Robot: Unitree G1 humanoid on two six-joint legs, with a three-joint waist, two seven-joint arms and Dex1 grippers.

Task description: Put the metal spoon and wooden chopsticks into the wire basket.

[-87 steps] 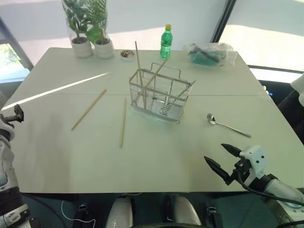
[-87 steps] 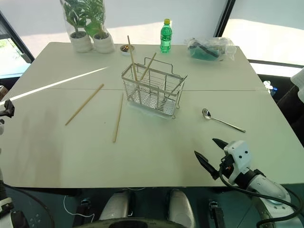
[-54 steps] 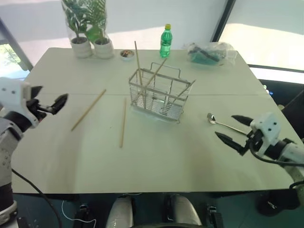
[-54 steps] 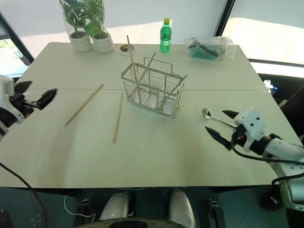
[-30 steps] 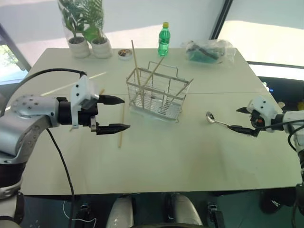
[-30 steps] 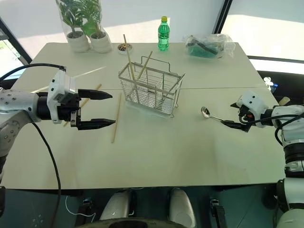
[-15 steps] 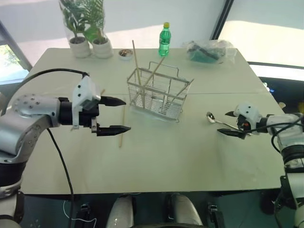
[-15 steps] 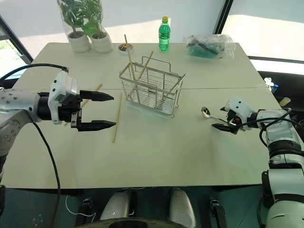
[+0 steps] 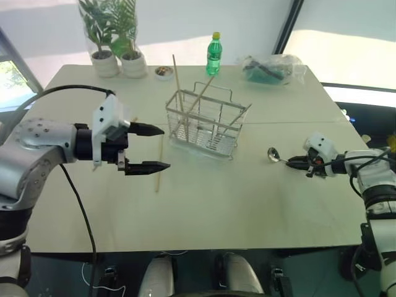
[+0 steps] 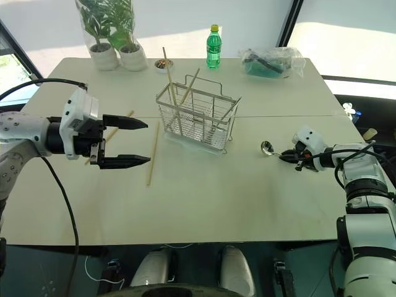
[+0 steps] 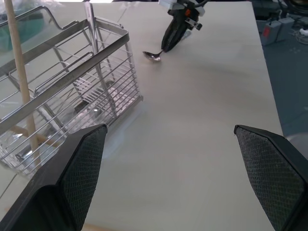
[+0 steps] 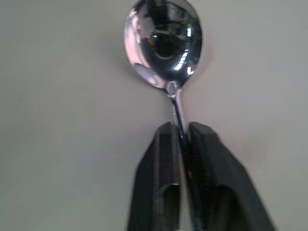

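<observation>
The metal spoon point(image 9: 272, 154) lies on the table to the right of the wire basket point(image 9: 207, 124). My right gripper point(image 12: 179, 130) is shut on the spoon's thin handle just behind the bowl point(image 12: 163, 43). Two wooden chopsticks point(image 9: 176, 80) stand tilted in the basket. A third chopstick point(image 9: 158, 179) lies flat on the table left of the basket. Another chopstick point(image 10: 128, 114) lies further left, mostly hidden behind my left arm. My left gripper point(image 9: 165, 148) hovers open above the flat chopstick, pointing toward the basket, with nothing between its fingers point(image 11: 77, 168).
Along the far edge stand two potted plants point(image 9: 114, 59), a small bowl point(image 9: 164, 72), a green bottle point(image 9: 215, 54) and a crumpled plastic bag point(image 9: 272, 67). A wide bare stretch of table point(image 9: 216, 204) lies in front of the basket.
My right gripper has come down over the spoon's handle and shut on it. The left arm has stayed where it was, open.
</observation>
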